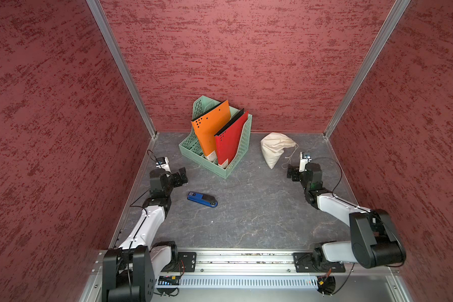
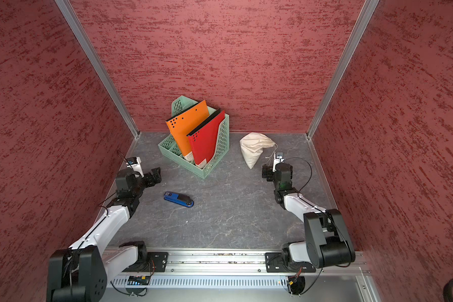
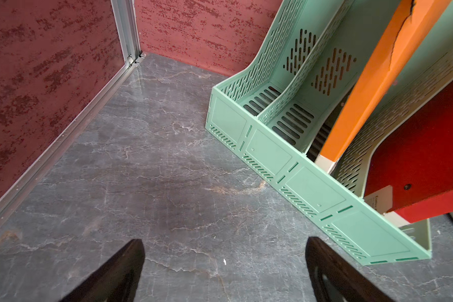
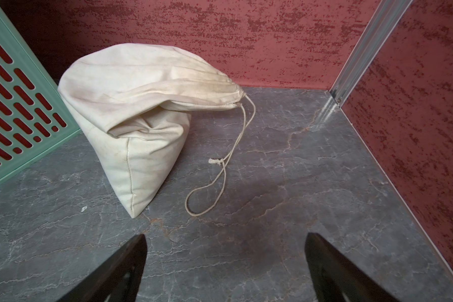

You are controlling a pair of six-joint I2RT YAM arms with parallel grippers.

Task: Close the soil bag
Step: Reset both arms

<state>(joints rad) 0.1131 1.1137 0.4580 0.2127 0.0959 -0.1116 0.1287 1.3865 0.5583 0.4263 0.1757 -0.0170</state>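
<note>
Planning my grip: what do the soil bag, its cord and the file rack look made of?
Soil bag: soft woven cloth, cream, matte; it creases and shows a sewn seam. Cord: thin twisted string, probably cotton, frayed at the knot. File rack: apparently moulded plastic, mint green, smooth low sheen, slotted walls.

the file rack (image 1: 242, 146) stands at the back middle of the tabletop (image 1: 246, 214), with two folders (image 1: 212, 130) upright in its right-hand slots. the soil bag (image 1: 275, 149) sits apart to its right, its cord (image 4: 216, 161) trailing forward on the tabletop. the stapler (image 1: 202, 200) lies in front of the rack.
</note>
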